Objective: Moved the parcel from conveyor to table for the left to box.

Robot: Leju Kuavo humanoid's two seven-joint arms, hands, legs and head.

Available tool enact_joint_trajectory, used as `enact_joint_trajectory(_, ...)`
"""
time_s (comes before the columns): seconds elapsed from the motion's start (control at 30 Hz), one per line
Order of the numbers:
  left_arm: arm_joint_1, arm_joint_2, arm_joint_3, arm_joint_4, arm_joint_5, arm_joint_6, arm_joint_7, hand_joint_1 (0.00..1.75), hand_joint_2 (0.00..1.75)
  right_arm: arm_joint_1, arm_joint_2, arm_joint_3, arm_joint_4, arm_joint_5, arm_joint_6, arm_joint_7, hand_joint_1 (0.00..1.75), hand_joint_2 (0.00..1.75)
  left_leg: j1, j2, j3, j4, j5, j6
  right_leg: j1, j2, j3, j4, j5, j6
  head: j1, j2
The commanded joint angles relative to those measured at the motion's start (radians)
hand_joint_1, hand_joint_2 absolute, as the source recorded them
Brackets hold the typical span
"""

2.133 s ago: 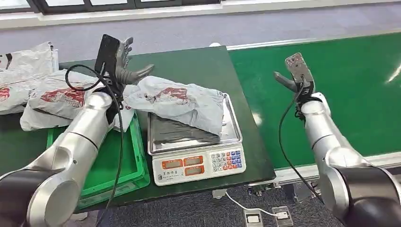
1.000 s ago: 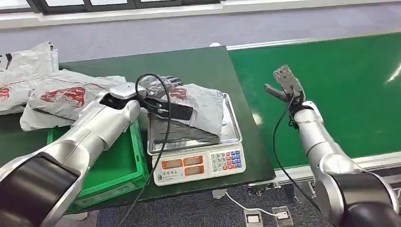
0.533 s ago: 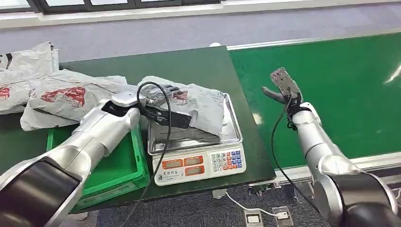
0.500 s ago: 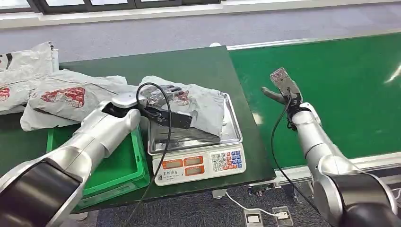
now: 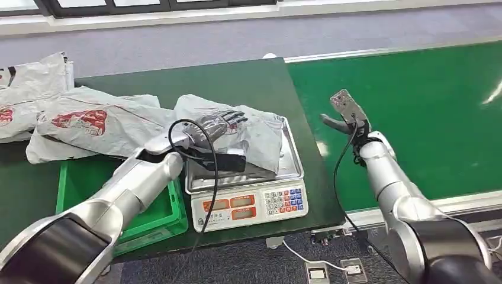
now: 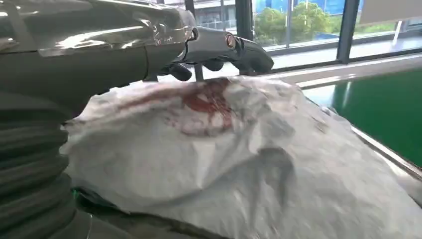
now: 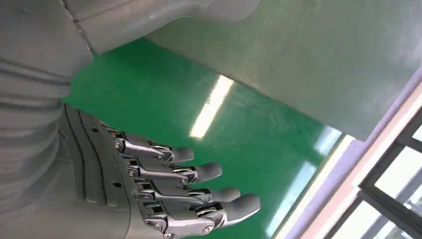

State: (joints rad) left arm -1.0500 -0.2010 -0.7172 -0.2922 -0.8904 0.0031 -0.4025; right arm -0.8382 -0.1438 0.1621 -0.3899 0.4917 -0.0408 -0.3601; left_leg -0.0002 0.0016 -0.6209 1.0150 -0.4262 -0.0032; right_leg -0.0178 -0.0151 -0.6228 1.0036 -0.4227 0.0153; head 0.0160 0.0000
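While the green conveyor belt (image 5: 426,112) runs alongside, crumpled white plastic parcel (image 5: 251,133) on steel scale tray (image 5: 293,163) hiding most of it, left hand (image 5: 219,124) spread flat atop, right hand (image 5: 345,112) open, empty, over belt.

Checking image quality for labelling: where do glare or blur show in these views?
Right wrist view: a bright streak of glare on the green conveyor belt. Left wrist view: the crumpled white plastic parcel blurs at its near edge. Head view: sharp, evenly lit.
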Motion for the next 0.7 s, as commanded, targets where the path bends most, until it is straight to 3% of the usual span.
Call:
enact_joint_trajectory(0.03, -0.004, -0.005, 0.046, 0.028, 0.0, -0.026, -0.008, 0.47, 1.75, -0.042, 0.021, -0.006, 0.065, 0.001, 0.013, -0.001, 0.0, 1.75, 0.001, 0.002, 0.003, 0.0, -0.002, -0.001, 0.001, 0.004, 0.002, -0.001, 0.0, -0.001, 0.0, 0.0)
enact_joint_trajectory(0.07, -0.001, -0.002, 0.042, 0.028, -0.001, -0.044, -0.009, 1.75, 1.75, -0.042, 0.022, -0.005, 0.066, 0.001, 0.014, -0.002, 0.0, 1.75, 0.001, 0.003, 0.004, -0.001, -0.002, -0.001, 0.001, 0.004, 0.003, -0.001, 0.0, -0.002, 0.0, 0.0)
enact_joint_trajectory(0.7, 0.036, 0.044, 0.018, 0.047, -0.032, -0.072, 0.017, 1.75, 1.75, -0.049, 0.038, 0.01, 0.083, -0.001, 0.021, 0.006, 0.0, 1.75, 0.001, 0.004, 0.003, -0.001, -0.001, -0.001, 0.001, 0.004, 0.002, -0.001, 0.0, -0.001, 0.0, 0.0)
